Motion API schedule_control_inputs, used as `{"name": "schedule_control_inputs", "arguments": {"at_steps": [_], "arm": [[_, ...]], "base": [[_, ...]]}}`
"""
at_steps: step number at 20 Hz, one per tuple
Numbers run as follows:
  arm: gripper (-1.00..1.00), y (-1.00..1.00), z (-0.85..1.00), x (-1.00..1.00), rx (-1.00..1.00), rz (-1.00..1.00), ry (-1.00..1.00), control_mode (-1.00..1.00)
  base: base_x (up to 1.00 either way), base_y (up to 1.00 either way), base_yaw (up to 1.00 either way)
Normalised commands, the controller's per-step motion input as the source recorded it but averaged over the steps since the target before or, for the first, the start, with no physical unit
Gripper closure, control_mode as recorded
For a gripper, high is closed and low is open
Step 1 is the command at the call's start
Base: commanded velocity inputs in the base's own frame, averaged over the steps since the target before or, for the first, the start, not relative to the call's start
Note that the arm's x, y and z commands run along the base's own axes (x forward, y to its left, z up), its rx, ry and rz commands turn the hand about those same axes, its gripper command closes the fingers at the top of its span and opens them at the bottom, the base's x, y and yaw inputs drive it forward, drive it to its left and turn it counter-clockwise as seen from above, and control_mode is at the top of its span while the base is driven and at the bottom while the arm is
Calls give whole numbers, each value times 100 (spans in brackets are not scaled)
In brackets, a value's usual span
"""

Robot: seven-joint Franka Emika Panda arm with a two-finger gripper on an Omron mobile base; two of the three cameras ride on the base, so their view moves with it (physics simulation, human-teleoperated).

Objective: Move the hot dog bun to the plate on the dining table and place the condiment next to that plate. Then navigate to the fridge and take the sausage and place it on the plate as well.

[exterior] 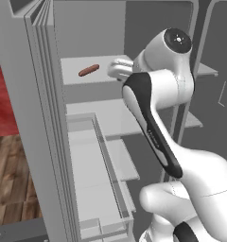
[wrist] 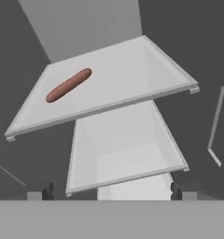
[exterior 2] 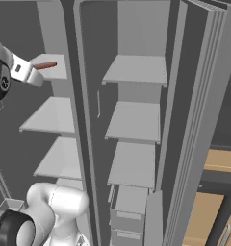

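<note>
Fridge (exterior 2: 185, 96) open, pale shelves exposed. Sausage (wrist: 68, 85) lying on the upper shelf (wrist: 132, 70), toward its left side, angled. Gripper (wrist: 111, 191) held in front of that shelf, short of the sausage, jaws spread wide, holding nothing.

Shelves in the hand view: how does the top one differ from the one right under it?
The top shelf carries the sausage, lying on its left part; the lower shelf is bare. The top one reaches further to both sides than the lower one in this view. Both are pale grey slabs with raised front lips.
</note>
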Motion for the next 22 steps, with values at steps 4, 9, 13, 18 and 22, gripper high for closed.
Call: {"name": "schedule_control_inputs", "arguments": {"at_steps": [4, 9, 13, 18, 22], "arm": [[-100, 21, 2, 39, 11, 0, 0, -100], [-100, 19, 21, 33, 1, 0, 6, -100], [-100, 17, 6, 38, 0, 0, 7, -100], [-100, 16, 0, 27, 0, -1, 5, -100], [-100, 14, -2, 25, -3, -3, 6, -100]], "base": [[0, 0, 0], [0, 0, 0], [0, 0, 0], [0, 0, 0], [0, 0, 0]]}}
